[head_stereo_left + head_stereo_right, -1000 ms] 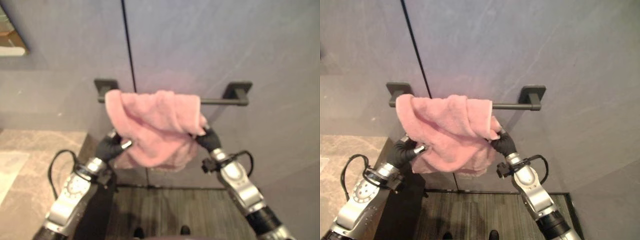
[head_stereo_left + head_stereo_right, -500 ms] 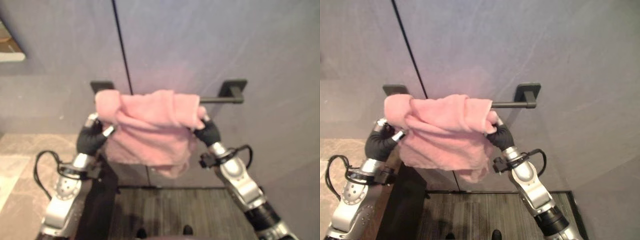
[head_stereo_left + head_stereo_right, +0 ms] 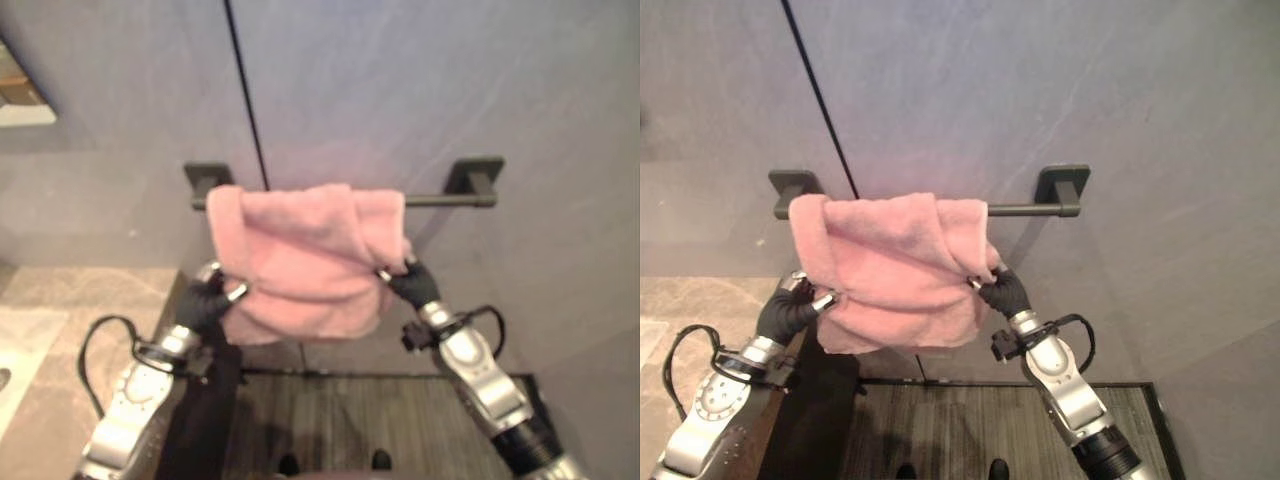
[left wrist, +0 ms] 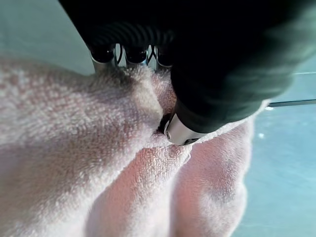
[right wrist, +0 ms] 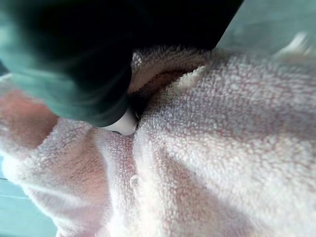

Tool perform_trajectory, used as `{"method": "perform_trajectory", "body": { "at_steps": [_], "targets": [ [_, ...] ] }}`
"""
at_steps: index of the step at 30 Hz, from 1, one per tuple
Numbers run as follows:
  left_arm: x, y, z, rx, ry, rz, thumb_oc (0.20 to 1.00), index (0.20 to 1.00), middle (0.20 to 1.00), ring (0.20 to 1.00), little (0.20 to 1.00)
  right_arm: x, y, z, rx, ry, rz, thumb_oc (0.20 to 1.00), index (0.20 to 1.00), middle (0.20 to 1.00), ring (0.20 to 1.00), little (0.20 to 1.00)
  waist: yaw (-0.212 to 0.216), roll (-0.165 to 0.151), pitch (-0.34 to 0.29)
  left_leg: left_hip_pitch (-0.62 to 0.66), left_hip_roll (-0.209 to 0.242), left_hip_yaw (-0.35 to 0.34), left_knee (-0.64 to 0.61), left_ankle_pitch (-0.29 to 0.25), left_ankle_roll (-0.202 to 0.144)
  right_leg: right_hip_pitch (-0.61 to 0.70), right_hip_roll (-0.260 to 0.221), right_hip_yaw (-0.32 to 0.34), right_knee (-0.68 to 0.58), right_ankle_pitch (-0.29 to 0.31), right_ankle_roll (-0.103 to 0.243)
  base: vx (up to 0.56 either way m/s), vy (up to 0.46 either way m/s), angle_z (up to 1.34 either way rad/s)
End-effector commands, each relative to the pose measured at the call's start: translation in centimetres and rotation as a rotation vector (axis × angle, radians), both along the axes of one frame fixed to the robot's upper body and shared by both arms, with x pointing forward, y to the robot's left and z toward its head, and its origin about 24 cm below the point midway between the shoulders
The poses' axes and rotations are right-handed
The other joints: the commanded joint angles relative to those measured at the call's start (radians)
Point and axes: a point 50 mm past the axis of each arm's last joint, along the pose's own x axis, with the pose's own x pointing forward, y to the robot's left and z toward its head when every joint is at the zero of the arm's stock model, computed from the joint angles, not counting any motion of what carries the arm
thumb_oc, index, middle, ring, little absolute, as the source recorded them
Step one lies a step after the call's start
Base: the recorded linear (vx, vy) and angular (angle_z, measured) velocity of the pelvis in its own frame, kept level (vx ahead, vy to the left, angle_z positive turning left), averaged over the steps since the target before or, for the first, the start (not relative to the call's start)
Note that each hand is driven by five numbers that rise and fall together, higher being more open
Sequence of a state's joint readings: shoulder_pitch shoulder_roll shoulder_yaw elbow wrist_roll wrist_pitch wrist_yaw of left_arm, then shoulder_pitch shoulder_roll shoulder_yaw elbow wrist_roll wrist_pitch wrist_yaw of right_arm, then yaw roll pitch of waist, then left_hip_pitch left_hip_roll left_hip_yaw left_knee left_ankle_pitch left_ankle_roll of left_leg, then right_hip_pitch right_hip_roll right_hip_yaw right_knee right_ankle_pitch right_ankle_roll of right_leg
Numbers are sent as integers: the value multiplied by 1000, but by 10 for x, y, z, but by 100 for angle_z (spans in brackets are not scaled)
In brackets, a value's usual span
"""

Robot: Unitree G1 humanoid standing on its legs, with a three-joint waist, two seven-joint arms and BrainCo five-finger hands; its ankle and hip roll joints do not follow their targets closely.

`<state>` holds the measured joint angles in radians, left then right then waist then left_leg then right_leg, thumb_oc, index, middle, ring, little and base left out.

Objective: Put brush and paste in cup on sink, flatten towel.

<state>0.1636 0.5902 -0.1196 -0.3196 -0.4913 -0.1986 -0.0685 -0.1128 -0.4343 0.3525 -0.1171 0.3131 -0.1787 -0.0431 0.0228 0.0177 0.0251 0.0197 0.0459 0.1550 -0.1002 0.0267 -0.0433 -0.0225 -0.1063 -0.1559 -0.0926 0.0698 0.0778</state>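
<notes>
Left eye view, centre frame: your pink towel (image 3: 305, 255) hangs bunched over the dark rail (image 3: 440, 200). Left hand (image 3: 208, 300) and right hand (image 3: 412, 283) each pinch a lower side edge. Flattening looks unfinished; folds remain. Bare rail right of the towel gives you room to spread.

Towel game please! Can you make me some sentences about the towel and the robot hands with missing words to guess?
1. The towel is the colour ____.
2. The towel hangs over a dark ____ on the wall.
3. The left robot hand and right robot hand each ____ a side of the towel.
4. The towel looks ____, not flat.

Missing words: pink; bar; grip; bunched
</notes>
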Motion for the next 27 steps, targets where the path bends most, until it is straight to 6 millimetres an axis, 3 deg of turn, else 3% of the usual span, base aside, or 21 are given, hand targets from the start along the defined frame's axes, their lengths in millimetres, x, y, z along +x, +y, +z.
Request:
{"method": "perform_trajectory", "body": {
  "at_steps": [1, 3, 4, 7, 10, 11, 13, 15, 19, 22, 23, 27],
  "targets": [
    [2, -4, 43, -26, -232, -42, 200, 200, 200, 200, 200, -2, 2, 58, 119, -290, 17, 200, 200, 200, 200, 200, -4, -29, -9, 25, -8, -34, 13, -97, 50, 39, -73, -67, 5, -33, 57, 0, 0, 0],
    [8, -11, 33, -108, -186, -52, 200, 200, 200, 200, 200, 3, 4, 57, 128, -290, -9, 200, 200, 200, 200, 200, -7, -28, -8, 27, -7, -27, 13, -100, 52, 37, -73, -61, 5, -32, 56, 0, 0, 0],
    [10, -12, 28, -58, -165, -45, 200, 200, 200, 200, 200, 5, 6, 54, 123, -271, -7, 200, 200, 200, 200, 200, -8, -25, -8, 27, -7, -26, 13, -100, 52, 35, -71, -60, 5, -31, 54, 0, 0, 0],
    [7, -13, 35, -20, -194, -76, 200, 200, 200, 200, 200, 4, 7, 51, 135, -250, 9, 200, 200, 200, 200, 200, -7, -22, -9, 26, -6, -24, 13, -99, 51, 34, -71, -58, 5, -33, 55, 6, -4, -1],
    [8, -13, 30, -58, -162, -81, 206, 206, 206, 206, 206, 1, 6, 46, 139, -229, 14, 200, 200, 200, 200, 200, -12, -21, -9, 27, -5, -22, 13, -99, 51, 32, -72, -56, 5, -33, 56, 19, -11, -2],
    [8, -11, 27, -52, -147, -65, 438, 438, 438, 438, 438, 0, 3, 43, 138, -212, 3, 200, 200, 200, 200, 200, -13, -19, -10, 28, -5, -22, 13, -100, 52, 33, -71, -55, 5, -34, 56, 22, -11, -5],
    [7, -10, 25, -60, -136, -57, 473, 473, 473, 473, 473, 0, 2, 42, 140, -207, -2, 200, 200, 200, 200, 200, -13, -18, -10, 29, -5, -22, 13, -101, 52, 33, -71, -54, 5, -35, 56, 11, -6, -2],
    [5, -5, 19, -84, -103, -38, 733, 733, 733, 733, 733, 0, 0, 42, 134, -208, -10, 200, 200, 200, 200, 200, -11, -17, -11, 31, -5, -22, 13, -102, 52, 34, -71, -54, 5, -36, 55, 0, 0, 0],
    [2, 1, 14, -95, -72, -17, 809, 809, 809, 809, 809, 1, -2, 38, 131, -191, -19, 200, 200, 200, 200, 200, -7, -18, -13, 33, -6, -23, 13, -102, 53, 37, -70, -57, 5, -37, 55, 0, 0, 0],
    [2, 3, 12, -102, -63, -7, 777, 777, 777, 777, 777, 0, -3, 37, 125, -187, -19, 200, 200, 200, 200, 200, -7, -19, -14, 34, -7, -25, 13, -102, 53, 39, -70, -58, 5, -39, 55, 0, 0, 0],
    [1, 4, 12, -101, -61, -7, 200, 200, 200, 200, 200, 0, -3, 36, 125, -183, -16, 200, 200, 200, 200, 200, -6, -20, -13, 35, -7, -25, 13, -102, 53, 41, -70, -60, 5, -40, 55, 0, 0, 0],
    [0, 7, 15, -93, -69, -17, 200, 200, 200, 200, 200, 0, -3, 35, 126, -176, -7, 200, 200, 200, 200, 200, -2, -25, -12, 36, -8, -28, 13, -104, 53, 43, -70, -63, 5, -39, 57, 0, 0, 0]
  ]
}}
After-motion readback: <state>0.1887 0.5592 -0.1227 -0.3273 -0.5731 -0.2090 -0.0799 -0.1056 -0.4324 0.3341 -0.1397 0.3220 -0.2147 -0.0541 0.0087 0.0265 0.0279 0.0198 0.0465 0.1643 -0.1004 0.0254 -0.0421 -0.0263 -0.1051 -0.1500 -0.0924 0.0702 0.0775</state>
